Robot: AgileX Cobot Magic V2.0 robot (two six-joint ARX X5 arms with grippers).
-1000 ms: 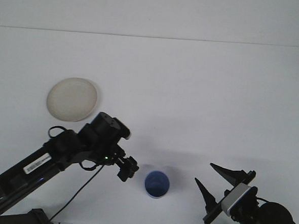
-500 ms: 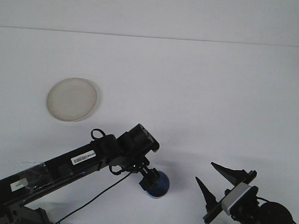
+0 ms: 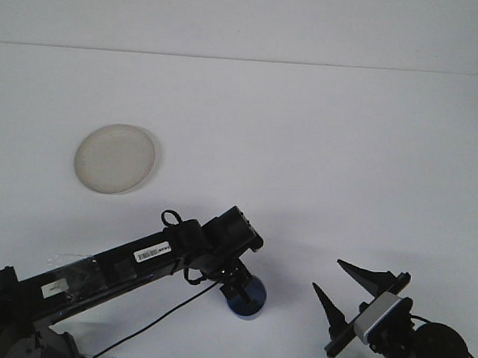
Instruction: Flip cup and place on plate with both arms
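A blue cup [image 3: 253, 298] stands near the table's front edge, and my left gripper [image 3: 237, 288] covers its left part from above. The gripper is down at the cup's rim, but the wrist hides how it meets the cup. A round cream plate [image 3: 114, 158] lies flat at the left, far from the cup, with nothing on it. My right gripper [image 3: 325, 274] sits at the lower right, open, about a hand's width right of the cup, with nothing between its black fingers [image 3: 367, 276].
The white table [image 3: 306, 151] runs back to a pale wall. My left arm [image 3: 120, 265] stretches diagonally from the lower left corner toward the cup. A black cable loops below it.
My left arm has swung right and down from beside the cup until its gripper is over the cup's rim. The cup has barely shifted. The right gripper has stayed still.
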